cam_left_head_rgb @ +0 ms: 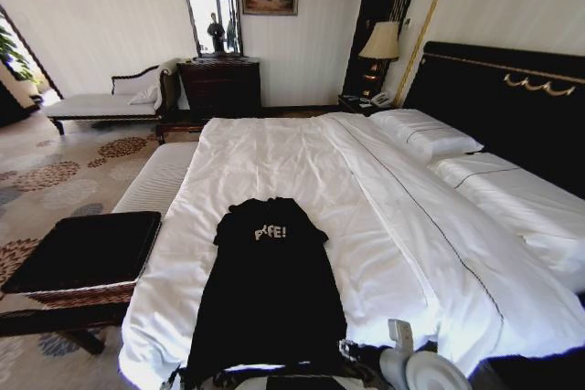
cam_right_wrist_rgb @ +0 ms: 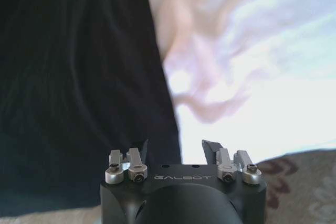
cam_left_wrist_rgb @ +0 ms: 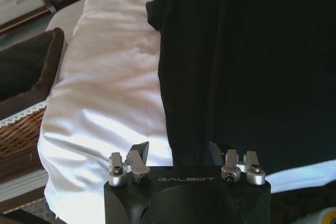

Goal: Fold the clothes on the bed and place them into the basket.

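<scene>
A black T-shirt [cam_left_head_rgb: 267, 289] lies flat on the bed [cam_left_head_rgb: 384, 226]; limp and light, it is best pinched at the hem corners. Both grippers, left [cam_left_wrist_rgb: 181, 153] and right [cam_right_wrist_rgb: 176, 148], hover there, jaws open.

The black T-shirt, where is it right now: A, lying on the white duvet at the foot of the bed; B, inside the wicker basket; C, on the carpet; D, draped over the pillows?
A: the black T-shirt lies on the white duvet at the near end of the bed, beside the basket.
</scene>
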Available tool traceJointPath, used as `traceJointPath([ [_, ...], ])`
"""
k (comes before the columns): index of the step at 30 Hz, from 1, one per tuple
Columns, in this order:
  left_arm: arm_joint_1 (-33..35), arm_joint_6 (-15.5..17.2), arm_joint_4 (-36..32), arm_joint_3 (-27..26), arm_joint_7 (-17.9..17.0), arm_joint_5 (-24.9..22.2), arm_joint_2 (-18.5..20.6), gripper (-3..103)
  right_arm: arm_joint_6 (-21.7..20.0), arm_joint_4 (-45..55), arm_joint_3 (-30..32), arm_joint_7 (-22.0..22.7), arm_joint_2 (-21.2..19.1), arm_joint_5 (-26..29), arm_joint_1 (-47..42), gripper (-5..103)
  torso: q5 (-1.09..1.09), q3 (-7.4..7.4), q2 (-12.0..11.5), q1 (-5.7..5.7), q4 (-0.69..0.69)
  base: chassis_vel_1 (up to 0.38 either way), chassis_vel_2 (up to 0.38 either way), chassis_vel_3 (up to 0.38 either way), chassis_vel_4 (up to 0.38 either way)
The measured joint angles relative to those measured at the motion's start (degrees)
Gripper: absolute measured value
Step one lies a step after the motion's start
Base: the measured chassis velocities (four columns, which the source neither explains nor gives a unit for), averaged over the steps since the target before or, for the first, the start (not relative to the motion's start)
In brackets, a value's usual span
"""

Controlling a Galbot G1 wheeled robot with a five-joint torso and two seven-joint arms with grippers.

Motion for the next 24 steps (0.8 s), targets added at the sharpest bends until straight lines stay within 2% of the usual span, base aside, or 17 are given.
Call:
traceJointPath([
  [1,0.00,0.00,0.00,0.00,0.00,0.00,0.00,69,0.00,0.00,0.00,0.00,0.00,0.00,0.00,57,0.00,0.00,0.00,0.00,0.00,0.000,0.000,0.000,0.000],
  [2,-0.71,-1.38,0.08,-0.43,0.14,-0.39,-0.19,74,0.00,0.07,1.36,-0.54,-0.12,-1.93,0.32,62,0.00,0.00,0.00,0.00,0.00,0.000,0.000,0.000,0.000],
  [3,-1.08,-1.84,0.24,-0.67,0.23,-0.47,-0.28,74,0.01,0.02,1.82,-1.02,-0.17,-3.45,0.57,62,0.00,0.00,0.00,0.00,0.00,0.000,0.000,0.000,0.000],
  [4,-3.05,-4.10,1.58,-2.22,0.92,-0.54,-0.79,79,1.56,-1.04,2.55,-3.93,-0.45,-11.92,1.49,74,-0.01,0.00,0.00,0.00,0.00,0.000,0.000,0.000,0.000],
  [5,-3.97,-5.11,2.24,-2.87,1.39,-0.72,-1.04,85,3.38,-1.79,2.55,-5.86,-0.63,-16.38,1.94,74,-0.01,0.00,0.00,0.00,0.00,0.000,0.000,0.000,0.000],
  [6,-3.97,-5.11,2.24,-2.87,1.39,-0.72,-1.04,85,3.38,-1.79,2.55,-5.86,-0.63,-16.38,1.94,74,-0.01,0.00,0.00,0.00,0.00,0.000,0.000,0.000,0.000],
  [8,-6.81,-7.39,3.98,-4.35,2.82,-3.10,-1.58,94,9.32,-4.92,2.06,-11.48,-1.27,-28.83,4.13,84,-0.02,0.00,0.00,0.00,0.00,0.000,0.000,0.000,0.000],
  [9,-7.88,-8.20,4.63,-4.79,3.62,-4.44,-1.67,94,12.46,-6.68,1.49,-14.09,-1.61,-34.77,5.47,84,-0.02,0.00,0.00,0.00,0.00,0.000,0.000,0.000,0.000],
  [10,-10.24,-9.91,6.06,-5.64,5.23,-6.54,-1.76,100,19.55,-10.99,-0.11,-18.81,-2.10,-45.07,8.71,95,0.00,0.01,0.00,0.00,0.00,0.000,0.000,0.000,0.000],
  [11,-10.24,-9.91,6.06,-5.64,5.23,-6.54,-1.76,100,19.55,-10.99,-0.11,-18.81,-2.10,-45.07,8.71,95,0.00,0.01,0.00,0.00,0.00,0.000,0.000,0.000,0.000],
  [12,-11.22,-10.68,6.72,-5.97,5.89,-6.98,-1.79,100,22.86,-13.21,-0.89,-20.79,-2.30,-49.66,10.49,98,0.01,0.00,-0.01,0.00,0.00,0.000,0.000,0.000,0.000],
  [14,-13.97,-12.15,8.73,-6.41,7.38,-7.88,-2.10,100,33.04,-20.22,-3.57,-27.09,-2.64,-62.93,15.96,100,-0.01,0.01,0.00,0.01,0.00,0.000,0.000,0.000,0.000],
  [15,-13.97,-12.15,8.73,-6.41,7.38,-7.88,-2.10,100,33.04,-20.22,-3.57,-27.09,-2.64,-62.93,15.96,100,-0.01,0.01,0.00,0.01,0.00,0.000,0.000,0.000,0.000],
  [16,-14.41,-12.32,9.04,-6.49,7.61,-8.20,-2.22,100,35.09,-21.72,-4.39,-28.17,-2.63,-65.05,17.23,100,-0.01,0.01,-0.01,0.02,0.00,0.000,0.000,0.000,0.000],
  [19,-15.53,-12.55,9.60,-6.82,8.99,-10.77,-3.11,100,43.88,-28.44,-10.51,-32.28,-1.97,-72.55,24.57,100,0.00,0.01,-0.01,0.02,0.01,0.000,0.000,0.000,0.000],
  [21,-15.58,-12.55,9.58,-6.88,9.18,-11.01,-3.29,100,44.76,-29.34,-11.58,-32.78,-1.84,-73.56,25.70,100,0.00,0.01,0.00,0.02,0.01,0.000,0.000,0.000,0.000],
  [24,-15.98,-12.72,9.41,-7.07,9.97,-11.56,-4.31,100,47.90,-34.26,-17.81,-34.28,-1.31,-79.89,31.29,100,-0.01,0.01,-0.01,0.02,0.01,0.000,0.000,0.000,0.000],
])
